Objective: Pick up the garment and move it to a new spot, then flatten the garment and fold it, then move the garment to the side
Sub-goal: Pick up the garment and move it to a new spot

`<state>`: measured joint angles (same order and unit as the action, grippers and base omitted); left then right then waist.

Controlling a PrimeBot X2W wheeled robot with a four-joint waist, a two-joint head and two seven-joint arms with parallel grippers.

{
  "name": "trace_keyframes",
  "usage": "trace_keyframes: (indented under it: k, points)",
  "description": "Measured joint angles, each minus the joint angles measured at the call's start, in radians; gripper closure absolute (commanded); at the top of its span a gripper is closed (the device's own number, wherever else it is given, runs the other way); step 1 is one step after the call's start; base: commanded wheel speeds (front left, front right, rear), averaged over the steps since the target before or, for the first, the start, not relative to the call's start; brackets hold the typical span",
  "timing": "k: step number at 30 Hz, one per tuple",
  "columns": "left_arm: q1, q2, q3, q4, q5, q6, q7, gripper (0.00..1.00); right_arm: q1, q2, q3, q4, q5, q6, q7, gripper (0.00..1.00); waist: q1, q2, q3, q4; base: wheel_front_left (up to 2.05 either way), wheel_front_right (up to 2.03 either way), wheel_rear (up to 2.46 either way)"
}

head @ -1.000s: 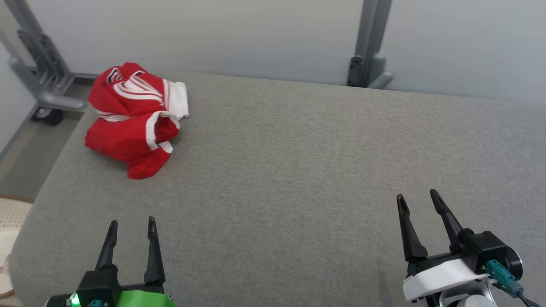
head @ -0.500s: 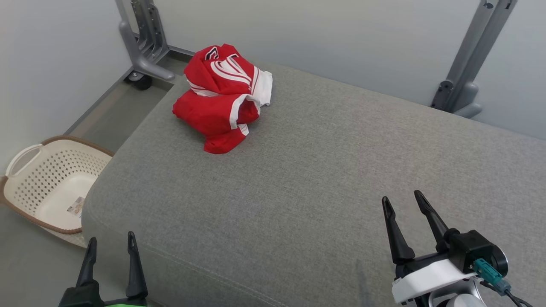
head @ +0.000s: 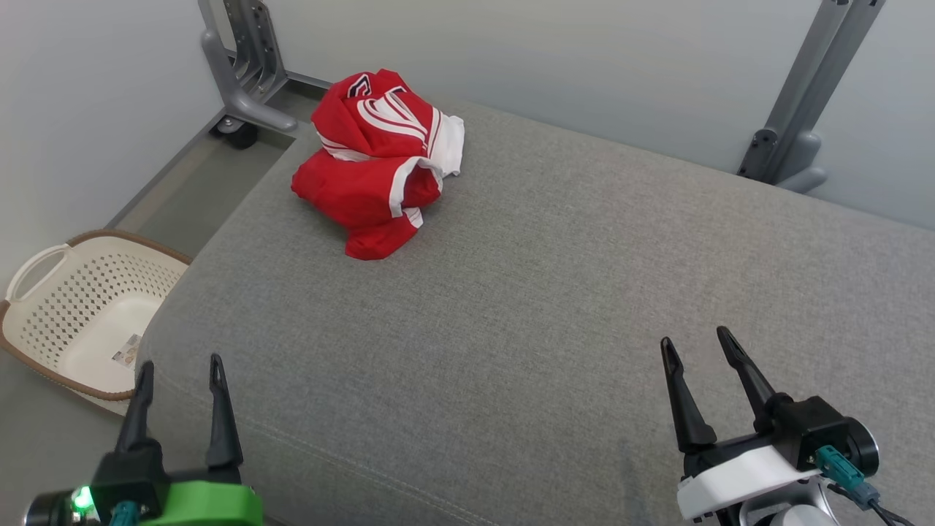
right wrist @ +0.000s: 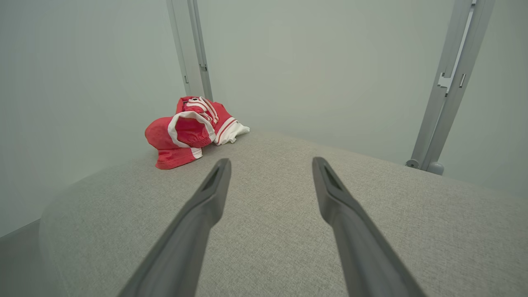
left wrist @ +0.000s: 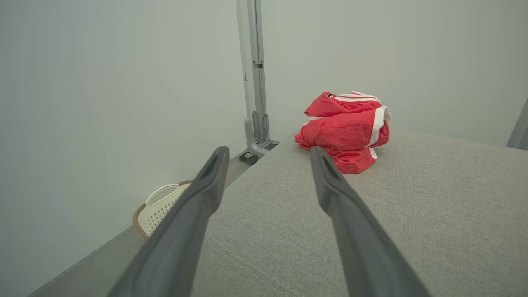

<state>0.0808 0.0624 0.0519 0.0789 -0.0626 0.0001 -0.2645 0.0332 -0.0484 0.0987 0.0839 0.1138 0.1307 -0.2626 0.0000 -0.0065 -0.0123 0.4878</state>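
A crumpled red garment (head: 376,164) with white stripes lies bunched at the far left corner of the grey padded surface (head: 555,292). It also shows ahead in the left wrist view as the garment (left wrist: 346,128) and far left in the right wrist view as the garment (right wrist: 189,130). My left gripper (head: 179,369) hangs open at the surface's near left edge, well short of the cloth. Over the near right part, my right gripper (head: 697,343) stands open, empty and far from the cloth. In each wrist view the fingers (left wrist: 206,185) (right wrist: 214,189) are spread with nothing between them.
A cream perforated laundry basket (head: 80,314) sits on the floor left of the surface. Grey metal frame posts (head: 245,69) (head: 803,102) stand against the pale wall behind. The surface's left edge drops to the floor close to my left gripper.
The head camera has swung left, bringing the basket and floor into view. The garment lies as before. Both grippers stay open; the left one now hangs at the surface's left edge.
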Motion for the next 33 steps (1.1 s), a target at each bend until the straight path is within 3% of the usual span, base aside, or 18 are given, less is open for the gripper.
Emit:
trace_keyframes:
  k: [8,18,30,33]
  points:
    - [-0.235,0.066,0.006,0.07,0.008,-0.053,0.0,0.0,-0.049,0.0,-0.007,-0.014,-0.059,0.0,0.0,0.0,0.0,0.0,0.079,-0.046,0.0,0.0,0.0]
    - [-0.682,0.175,-0.133,0.409,0.027,-0.123,0.053,0.0,-0.136,0.0,0.008,-0.041,-0.12,0.0,0.0,0.0,0.0,0.0,0.212,-0.154,0.0,0.0,0.0]
    - [-0.889,0.199,-0.275,0.706,-0.012,-0.129,0.083,0.0,-0.168,0.0,-0.016,-0.104,-0.17,0.0,0.0,0.0,0.0001,0.0,0.338,-0.253,0.0,0.0,0.0]
    - [-0.922,0.212,-0.284,0.78,0.01,-0.096,0.077,0.0,-0.173,0.0,-0.022,-0.113,-0.189,0.0,0.0,0.0,0.0001,0.0,0.371,-0.273,0.0,0.0,0.0]
